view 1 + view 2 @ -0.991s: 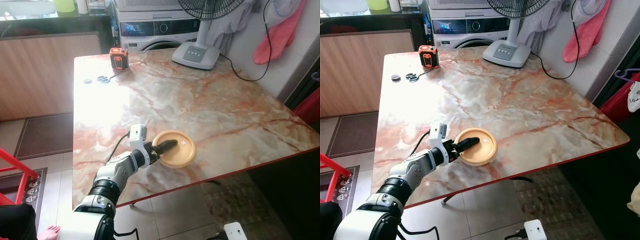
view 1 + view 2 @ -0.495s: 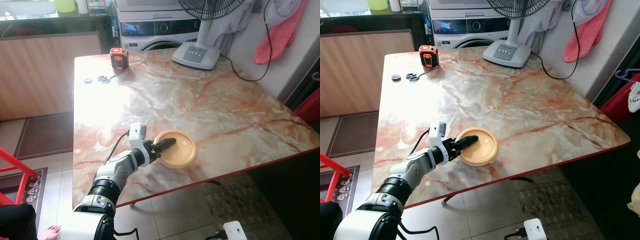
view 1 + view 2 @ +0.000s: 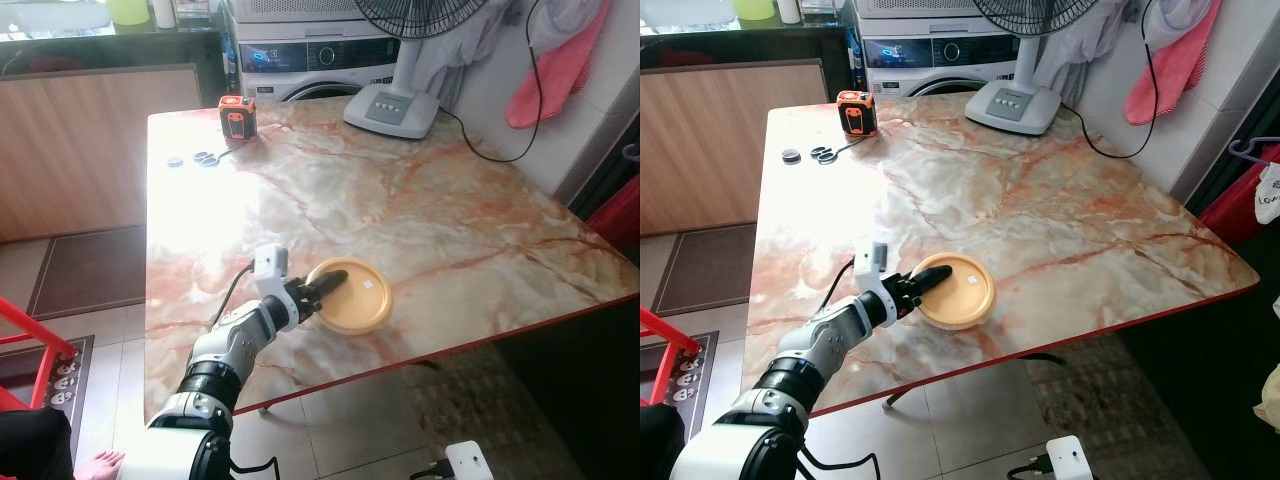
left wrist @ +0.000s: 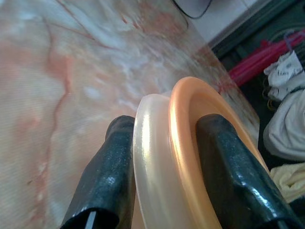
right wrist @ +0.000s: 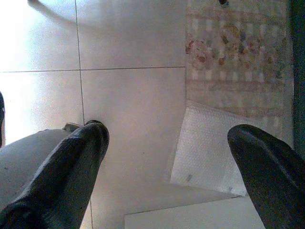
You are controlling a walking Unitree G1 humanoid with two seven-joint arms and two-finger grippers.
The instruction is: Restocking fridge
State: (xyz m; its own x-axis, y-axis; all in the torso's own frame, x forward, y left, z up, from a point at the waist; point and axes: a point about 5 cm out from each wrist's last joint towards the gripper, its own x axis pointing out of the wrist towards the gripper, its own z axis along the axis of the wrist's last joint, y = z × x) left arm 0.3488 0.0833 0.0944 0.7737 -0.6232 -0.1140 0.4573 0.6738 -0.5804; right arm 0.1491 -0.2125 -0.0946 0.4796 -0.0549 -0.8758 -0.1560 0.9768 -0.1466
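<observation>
A marble counter (image 3: 420, 210) carries a fan (image 3: 398, 105) at its far edge, a yellow lid (image 3: 352, 297) near its front edge, pinched at the rim by the left gripper's (image 3: 322, 288) jaws, while the right gripper (image 5: 167, 162) hangs spread over floor.

Silver left arm (image 3: 232, 345), black ribbed joint ring, black cable looped at wrist, white camera block, glossy black fingers (image 4: 107, 183).
</observation>
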